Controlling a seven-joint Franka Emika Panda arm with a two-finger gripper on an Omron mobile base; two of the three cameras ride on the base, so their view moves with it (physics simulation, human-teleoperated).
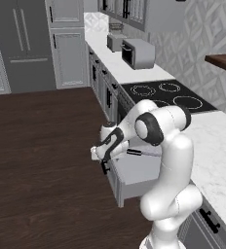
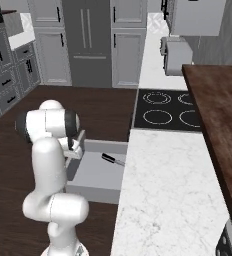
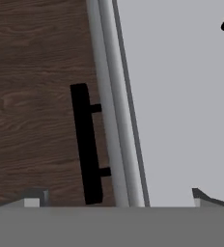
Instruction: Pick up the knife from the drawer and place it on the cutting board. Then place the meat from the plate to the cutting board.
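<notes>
I am on the knife pickup: the drawer (image 2: 95, 172) stands pulled out, the knife (image 2: 113, 160) lies at its far right, and my empty, wide-spread claw (image 3: 116, 198) above the drawer handle (image 3: 87, 144) must next reach right to the knife.

I find no readable text, label, brand, number or sign anywhere in my feeds. The drawer (image 2: 95, 172) front and its dark handle (image 3: 86, 143) are plain. Beyond the drawer, the cooktop (image 1: 168, 95) bears only pale burner rings, no markings I can read, and the toaster oven (image 1: 138, 53) farther along the counter shows no lettering either.
</notes>
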